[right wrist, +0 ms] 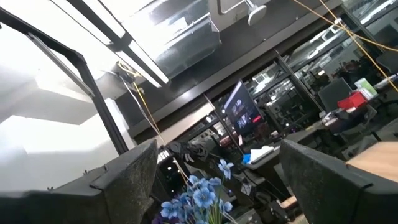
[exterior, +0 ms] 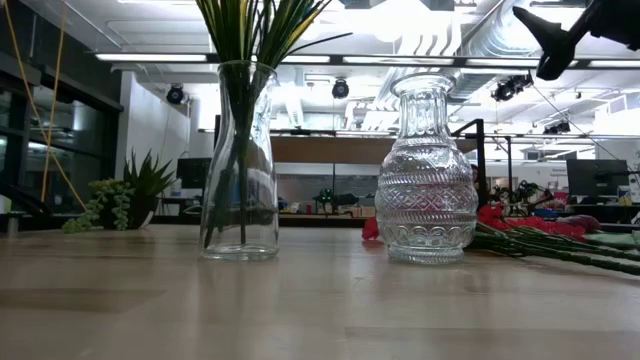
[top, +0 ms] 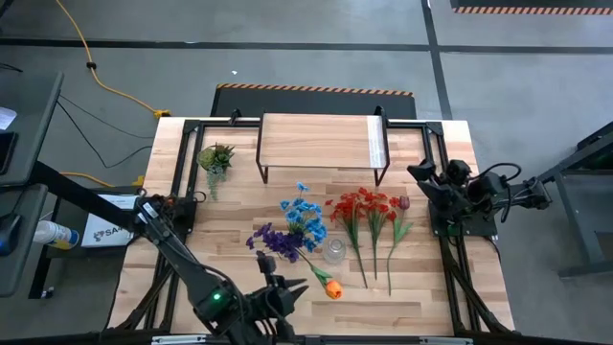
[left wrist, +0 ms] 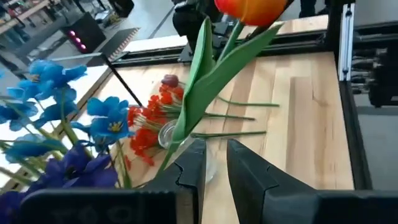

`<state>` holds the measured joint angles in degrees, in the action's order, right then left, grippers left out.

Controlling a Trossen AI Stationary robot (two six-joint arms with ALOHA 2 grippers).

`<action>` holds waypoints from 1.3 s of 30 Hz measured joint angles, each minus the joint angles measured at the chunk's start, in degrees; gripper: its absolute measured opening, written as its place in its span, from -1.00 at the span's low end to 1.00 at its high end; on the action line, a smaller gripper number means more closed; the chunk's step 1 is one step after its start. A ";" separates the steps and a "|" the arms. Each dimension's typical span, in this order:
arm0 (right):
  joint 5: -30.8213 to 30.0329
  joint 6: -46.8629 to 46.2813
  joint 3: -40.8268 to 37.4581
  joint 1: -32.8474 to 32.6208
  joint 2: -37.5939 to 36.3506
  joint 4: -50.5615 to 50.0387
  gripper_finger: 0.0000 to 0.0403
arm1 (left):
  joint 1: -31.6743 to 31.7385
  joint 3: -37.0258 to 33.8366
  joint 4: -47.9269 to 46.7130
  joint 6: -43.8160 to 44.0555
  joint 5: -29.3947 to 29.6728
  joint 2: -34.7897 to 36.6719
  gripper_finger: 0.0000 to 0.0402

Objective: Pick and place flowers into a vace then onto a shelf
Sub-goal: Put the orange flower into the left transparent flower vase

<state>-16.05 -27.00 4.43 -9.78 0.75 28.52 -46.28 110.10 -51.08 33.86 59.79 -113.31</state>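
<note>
My left gripper is near the table's front edge, part open beside an orange tulip. Its head and long green leaf stand above the fingers in the left wrist view. Blue flowers and purple flowers stand with their stems in a tall plain glass vase. Beside it stands a patterned glass vase, with nothing in it. Red flowers and a maroon tulip lie flat on the table. My right gripper waits open at the right edge. My left gripper does not hold the orange tulip by its green stem. The stem runs down past one dark finger, which hides its lower end. The tulip stands in the plain vase and slants up and away from the fingers, head uppermost.
The shelf, a low light-wood board on black legs, stands at the table's far edge. A small spiky potted plant sits to its left. Black frame rails run along both sides of the table.
</note>
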 joint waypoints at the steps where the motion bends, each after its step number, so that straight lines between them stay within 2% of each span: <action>1: -0.05 0.03 0.01 0.00 0.00 0.35 0.63 | 0.25 -0.03 -0.69 0.09 -0.03 -0.08 -0.51; 7: 0.09 0.02 0.02 0.00 0.00 0.75 0.63 | 1.77 -2.50 -1.59 3.75 -1.36 -0.25 -0.51; 22: 0.15 0.46 0.02 0.00 0.00 0.74 0.63 | 5.91 -3.91 -3.11 3.90 -2.93 -0.14 -0.51; 39: 1.01 0.46 0.00 0.00 0.00 0.72 0.63 | 6.20 -3.91 -4.91 5.11 -2.21 -0.14 -0.55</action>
<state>-15.04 -26.55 4.43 -9.78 0.75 29.23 -40.07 106.19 -55.98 38.96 57.58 -113.45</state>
